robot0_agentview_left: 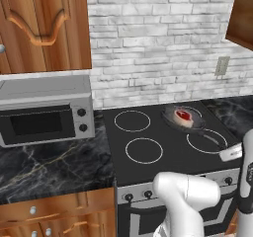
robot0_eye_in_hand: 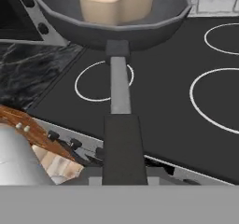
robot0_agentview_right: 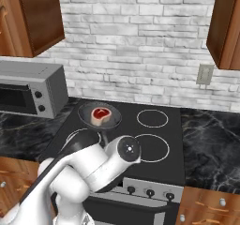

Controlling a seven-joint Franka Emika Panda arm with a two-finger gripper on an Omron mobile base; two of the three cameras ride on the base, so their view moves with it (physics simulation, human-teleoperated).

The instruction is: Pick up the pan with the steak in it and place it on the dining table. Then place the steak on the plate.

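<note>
The pan is over the stove, at its back burner on the side toward the microwave in the right base view, but lines up with the far right burner in the left base view. The steak lies inside the pan, red top up, pale fat rim around it, near the middle of the bowl. The pan's handle runs from the bowl toward the front edge of the stove, above the front burner ring on that same side.

The gripper is clamped on the end of the handle: in the hand view the wide black grip runs straight down between the two finger tips, which press against it on either side. In the left base view the white hand sits at the handle's end, just beside the front burner ring, near the stove's right edge. In the right base view the arm's elbow covers the front of the stove, and the handle disappears behind it.

The stove's knobs line its front panel. A brick wall stands behind the stove, with an outlet on it, and marbled black counter lies on both sides.
</note>
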